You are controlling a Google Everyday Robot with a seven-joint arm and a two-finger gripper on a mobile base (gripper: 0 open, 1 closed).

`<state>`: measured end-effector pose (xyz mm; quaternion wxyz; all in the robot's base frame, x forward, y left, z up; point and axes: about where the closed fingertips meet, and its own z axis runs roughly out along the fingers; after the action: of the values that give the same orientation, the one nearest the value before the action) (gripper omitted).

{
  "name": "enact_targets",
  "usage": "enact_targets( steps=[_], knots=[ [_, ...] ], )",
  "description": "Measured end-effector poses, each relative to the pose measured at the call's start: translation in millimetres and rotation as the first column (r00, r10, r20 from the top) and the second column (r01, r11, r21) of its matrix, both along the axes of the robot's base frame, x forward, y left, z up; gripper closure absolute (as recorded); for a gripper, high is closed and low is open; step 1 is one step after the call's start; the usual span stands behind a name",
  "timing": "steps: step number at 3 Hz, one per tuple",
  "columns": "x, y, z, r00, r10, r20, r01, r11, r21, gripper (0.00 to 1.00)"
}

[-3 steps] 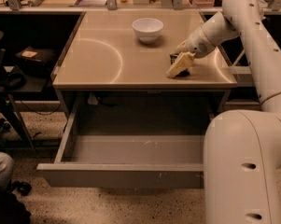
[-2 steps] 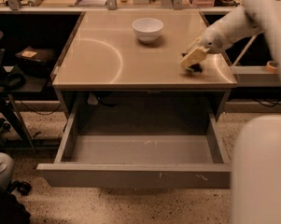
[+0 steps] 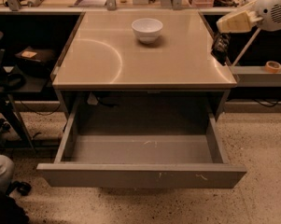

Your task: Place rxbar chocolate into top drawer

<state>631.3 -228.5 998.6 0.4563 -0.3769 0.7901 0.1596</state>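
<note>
The top drawer (image 3: 144, 174) stands pulled open nearest the viewer (white scuffs mark its grey front panel). Behind and above it, the table (image 3: 107, 64) carries a white bowl (image 3: 147, 29) near its far edge. Over the table's right edge the gripper (image 3: 224, 26) hangs raised, pinched onto the top of the rxbar chocolate (image 3: 220, 48), which dangles in the air.

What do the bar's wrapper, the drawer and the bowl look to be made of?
Bar, hanging from the gripper over the table's right edge: dark wrapper, probably plastic film. Drawer: grey painted metal, likely, with white scuffs on the flat front. Bowl: smooth white, perhaps ceramic.
</note>
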Motion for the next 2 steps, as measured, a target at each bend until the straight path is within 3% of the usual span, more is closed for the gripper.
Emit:
enact_targets(
  steps=[1,2],
  knots=[
    [-44,19,-9,1.0000,0.007,0.006,-0.007,0.999,0.051,1.00],
    [-57,33,-47,0.9973,0.037,-0.064,-0.034,0.999,0.042,1.00]
  ],
)
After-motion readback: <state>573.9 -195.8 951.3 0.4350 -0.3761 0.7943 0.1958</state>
